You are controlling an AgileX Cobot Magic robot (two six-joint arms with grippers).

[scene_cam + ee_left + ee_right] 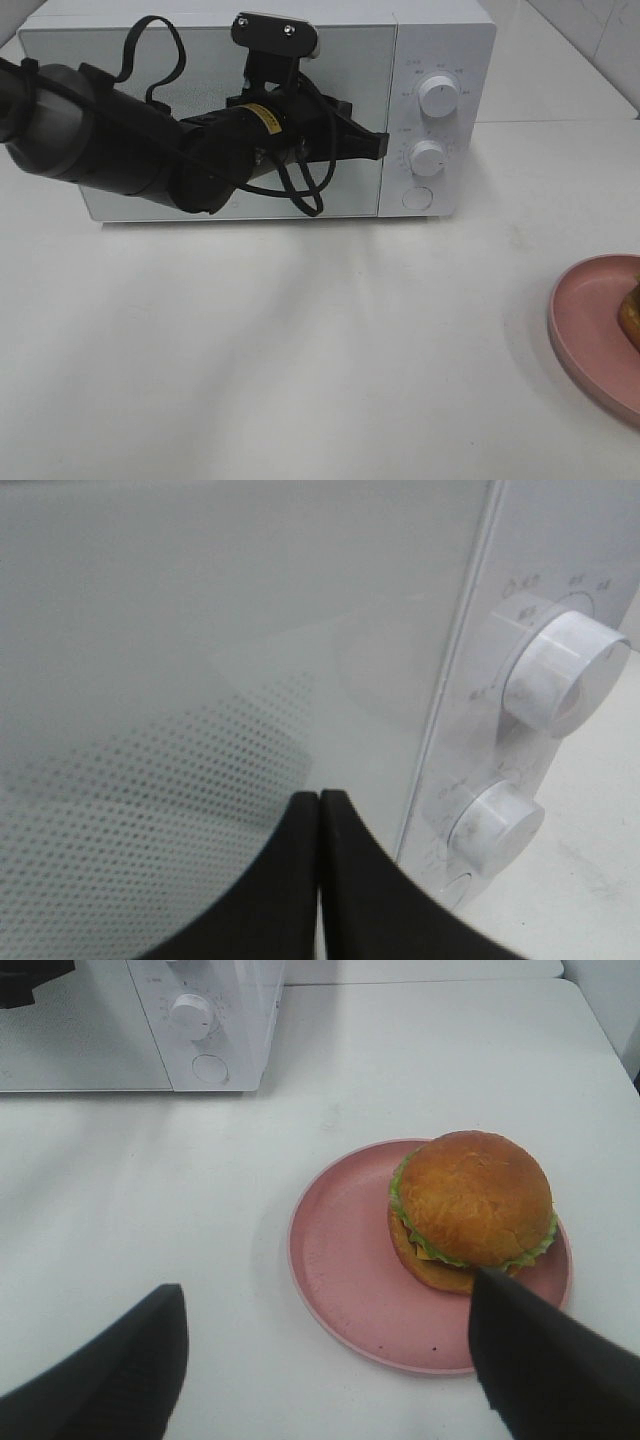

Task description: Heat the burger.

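The burger (470, 1210), with a golden-brown bun and a green lettuce frill, sits on a pink plate (340, 1250); only a sliver of the burger (633, 312) shows at the right edge of the high view. My right gripper (325, 1288) hovers open above the plate, both fingers clear of the burger, holding nothing. The white microwave (440, 60) stands at the back with its door (210, 60) closed. My left gripper (376, 146) is shut and empty, its fingertips (305, 815) at the door's right edge beside the knobs.
Two round knobs (565, 670) (495, 825) and a round button (419, 198) sit on the microwave's control panel. The pink plate (590, 335) lies at the table's right side. The left arm's dark body and cables (150, 150) cross in front of the door.
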